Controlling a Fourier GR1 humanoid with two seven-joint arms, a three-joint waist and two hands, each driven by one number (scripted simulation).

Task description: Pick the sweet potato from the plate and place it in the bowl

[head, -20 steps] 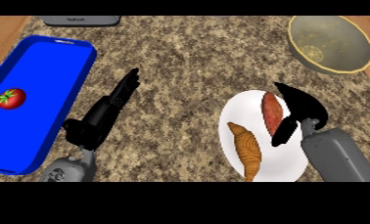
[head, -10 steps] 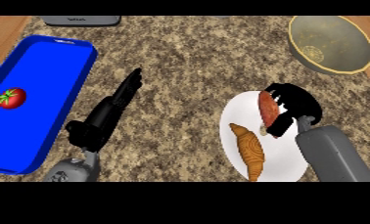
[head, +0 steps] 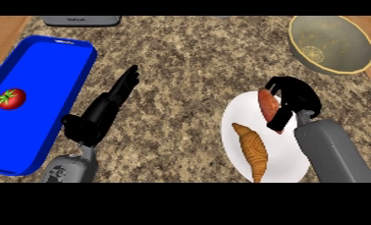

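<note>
On the white plate (head: 239,148) at the lower right lies the reddish-brown sweet potato (head: 267,105), near the plate's upper edge. My right hand (head: 294,101) is curled round it from the right, fingers over its top and thumb below, hiding its right side. A golden croissant (head: 251,151) rests on the plate below it. The tan bowl (head: 333,43) stands at the upper right with nothing in it. Over the counter at the lower left my left hand (head: 103,110) rests open, fingers pointing up and right.
A blue tray (head: 51,76) along the left edge holds a red tomato (head: 11,98). A grey appliance (head: 81,20) shows at the top left edge. Speckled counter lies between the tray, plate and bowl.
My right hand has closed its fingers round the sweet potato, shifting slightly left over it. The left hand has not moved.
</note>
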